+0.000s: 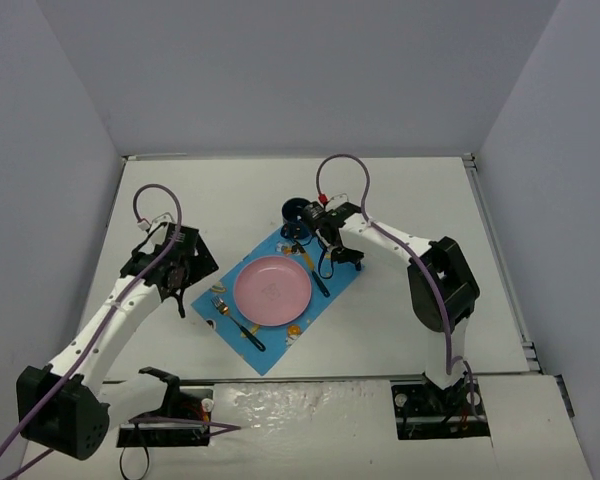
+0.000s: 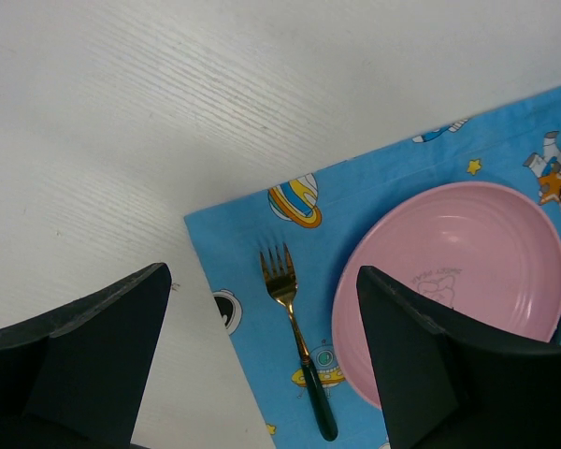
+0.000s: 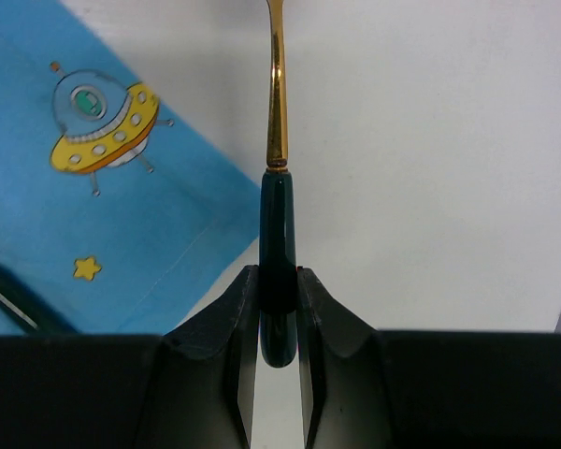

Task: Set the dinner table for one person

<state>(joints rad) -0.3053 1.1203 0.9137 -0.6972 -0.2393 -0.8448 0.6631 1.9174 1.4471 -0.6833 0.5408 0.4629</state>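
The white dinner table [image 1: 430,300] carries a blue patterned mat [image 1: 325,250]. On the mat lie a pink plate [image 1: 272,290], a fork [image 1: 238,322] to its left and a knife [image 1: 318,278] to its right. A dark blue cup [image 1: 298,211] stands at the mat's far corner. My right gripper [image 3: 279,290] is shut on the dark green handle of a gold utensil [image 3: 277,215], held over the mat's right edge [image 3: 93,187]; its head is out of view. My left gripper [image 2: 266,369] is open and empty above the bare table, left of the mat.
Grey walls close in the table on three sides. Metal rails [image 1: 500,260] run along its edges. Bare white tabletop [image 2: 168,94] lies left of the mat and to its right [image 3: 430,140]. The right arm [image 1: 400,240] arches over the table's right half.
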